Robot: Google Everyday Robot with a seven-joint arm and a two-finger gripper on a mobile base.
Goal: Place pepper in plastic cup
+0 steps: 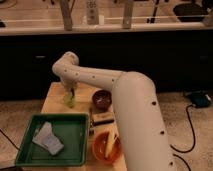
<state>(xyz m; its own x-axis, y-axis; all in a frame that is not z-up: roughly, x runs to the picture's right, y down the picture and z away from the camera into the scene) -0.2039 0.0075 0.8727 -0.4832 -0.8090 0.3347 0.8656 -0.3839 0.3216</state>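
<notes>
Lime yellow-green plastic cup [69, 100] stands on the wooden bench [52, 96], left of the dark maroon bowl [102, 99]. I see the gripper [70, 90] directly over that cup's mouth; jaws' state I cannot tell. Green tray [70, 135] sits nearer me.

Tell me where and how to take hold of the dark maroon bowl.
Grip the dark maroon bowl by its rim, coming down from above: it sits upright with its mouth open upward. Its left rim looks best, though the gripper hangs there over the plastic cup; a flat bar lies in front.
</notes>
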